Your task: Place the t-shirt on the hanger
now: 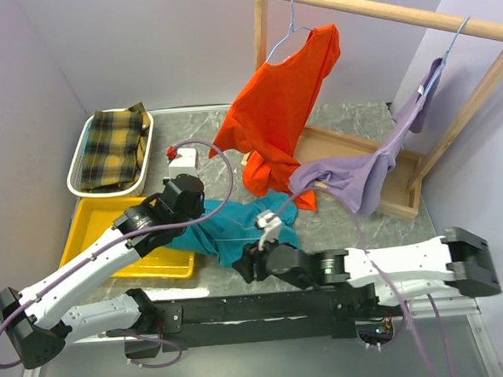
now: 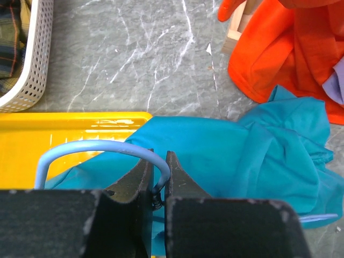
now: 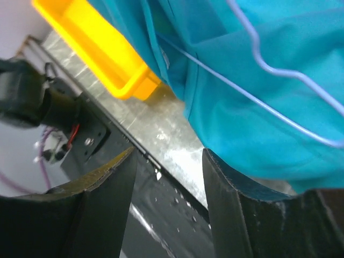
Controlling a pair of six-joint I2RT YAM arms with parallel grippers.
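The teal t-shirt (image 1: 230, 232) lies crumpled on the table between the two arms, partly over the yellow tray's corner; it also shows in the left wrist view (image 2: 242, 156) and the right wrist view (image 3: 258, 118). The pale-blue wire hanger (image 2: 91, 146) lies in and on the shirt, and its wire crosses the cloth in the right wrist view (image 3: 259, 60). My left gripper (image 1: 199, 210) (image 2: 157, 172) is shut on the hanger at the base of its hook. My right gripper (image 1: 246, 261) (image 3: 169, 153) is open and empty at the shirt's near edge, one finger just touching the cloth.
A wooden rack (image 1: 377, 10) at the back right holds an orange shirt (image 1: 281, 110) and a lilac shirt (image 1: 361, 169) on hangers, both drooping low. A yellow tray (image 1: 109, 240) and a white basket (image 1: 79, 161) with plaid cloth stand at the left.
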